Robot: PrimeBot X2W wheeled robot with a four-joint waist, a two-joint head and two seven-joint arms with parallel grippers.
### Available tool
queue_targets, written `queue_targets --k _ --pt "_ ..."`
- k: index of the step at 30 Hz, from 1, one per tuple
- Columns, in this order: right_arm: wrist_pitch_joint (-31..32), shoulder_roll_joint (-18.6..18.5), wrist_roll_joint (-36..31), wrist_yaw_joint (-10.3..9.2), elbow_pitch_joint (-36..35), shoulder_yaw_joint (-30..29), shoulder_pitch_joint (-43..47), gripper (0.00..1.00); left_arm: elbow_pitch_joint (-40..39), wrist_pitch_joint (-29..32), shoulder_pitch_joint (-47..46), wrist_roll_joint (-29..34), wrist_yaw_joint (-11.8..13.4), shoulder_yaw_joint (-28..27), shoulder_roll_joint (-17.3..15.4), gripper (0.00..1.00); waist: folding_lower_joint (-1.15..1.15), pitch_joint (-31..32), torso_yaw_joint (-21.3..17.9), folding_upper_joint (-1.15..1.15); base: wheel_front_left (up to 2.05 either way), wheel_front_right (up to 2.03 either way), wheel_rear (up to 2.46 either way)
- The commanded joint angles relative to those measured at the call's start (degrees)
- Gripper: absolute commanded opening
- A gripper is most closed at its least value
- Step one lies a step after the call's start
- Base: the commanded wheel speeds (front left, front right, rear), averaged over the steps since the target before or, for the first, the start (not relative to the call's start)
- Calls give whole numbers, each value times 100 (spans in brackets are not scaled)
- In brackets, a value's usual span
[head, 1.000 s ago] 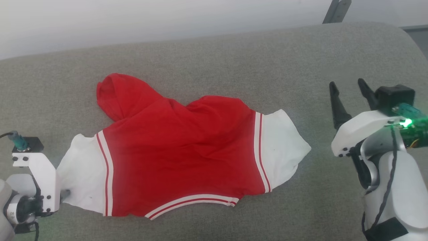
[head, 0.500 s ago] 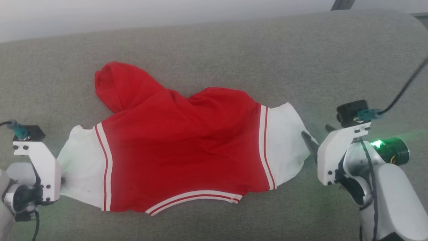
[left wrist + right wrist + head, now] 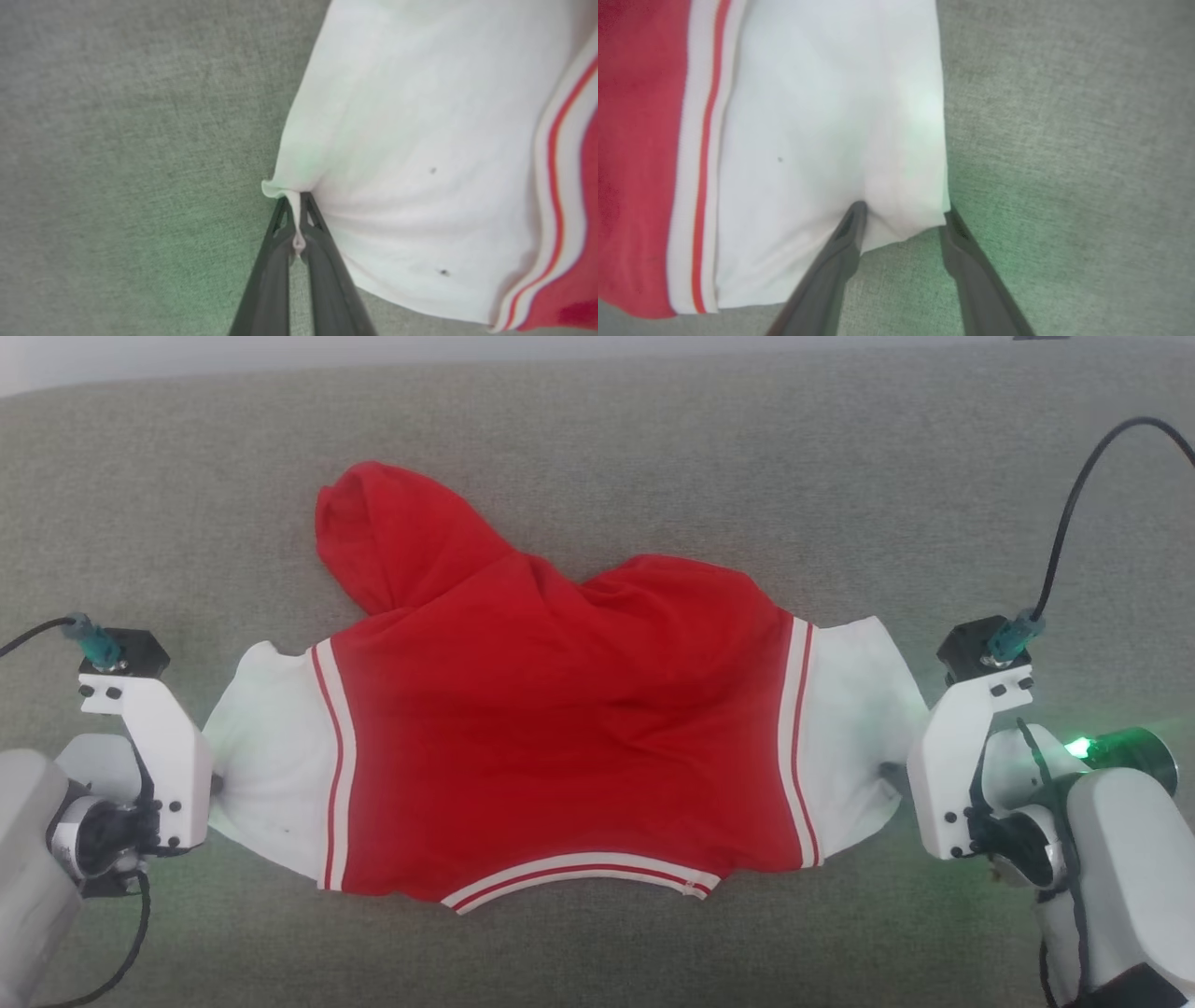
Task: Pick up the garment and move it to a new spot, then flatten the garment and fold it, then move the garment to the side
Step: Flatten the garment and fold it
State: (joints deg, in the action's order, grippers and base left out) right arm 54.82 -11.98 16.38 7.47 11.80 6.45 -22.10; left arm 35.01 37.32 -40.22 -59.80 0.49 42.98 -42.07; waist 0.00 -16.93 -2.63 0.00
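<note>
Sprawling thin red-and-white garment (image 3: 560, 728) on coarse-woven grey cushion (image 3: 653, 439)

The garment (image 3: 560, 728) has a bright red body, with plain white sleeves (image 3: 271, 747) at either end. Narrow trim (image 3: 336, 765), white with a thin red line, runs where each sleeve meets the red and along the neckline. Tiny dark specks (image 3: 433, 171) dot the white cloth. Beneath is a surface (image 3: 653, 448) of muted grey-green, finely flecked weave. The left gripper (image 3: 294, 205) and right gripper (image 3: 903, 212) have dark grey fingers (image 3: 822, 280), white mounts (image 3: 168, 747) and black cables (image 3: 1064, 523) with teal plugs (image 3: 89, 639). A green light (image 3: 1080, 746) tints the nearby weave.
</note>
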Motion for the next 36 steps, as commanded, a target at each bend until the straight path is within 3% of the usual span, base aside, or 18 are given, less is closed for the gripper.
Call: queue_targets --k 1,6,11,18,29,36 --pt "67 64 70 5 151 109 102 0 50 -51 16 45 1 87 260 0 0 -21 29 0 0 0 0" --pt "0 19 286 4 101 49 -89 0 96 -105 -60 6 -10 53 303 0 0 35 68 0 0 0 0" --pt "-195 24 661 4 -152 -97 -429 0 -124 29 -196 7 38 -3 93 0 0 382 64 0 0 0 0" --pt "-462 39 911 4 -327 -159 -1014 0 -676 286 -430 -28 290 -144 -202 0 0 911 42 0 0 0 0" --pt "-1488 658 795 4 341 -687 -2458 0 -1116 274 -1370 107 510 -527 -421 0 0 1640 -9 0 0 0 0" --pt "-2099 810 506 4 875 -810 -3271 0 -1044 -40 -2081 392 445 -642 -363 0 0 1791 -50 0 0 0 0"
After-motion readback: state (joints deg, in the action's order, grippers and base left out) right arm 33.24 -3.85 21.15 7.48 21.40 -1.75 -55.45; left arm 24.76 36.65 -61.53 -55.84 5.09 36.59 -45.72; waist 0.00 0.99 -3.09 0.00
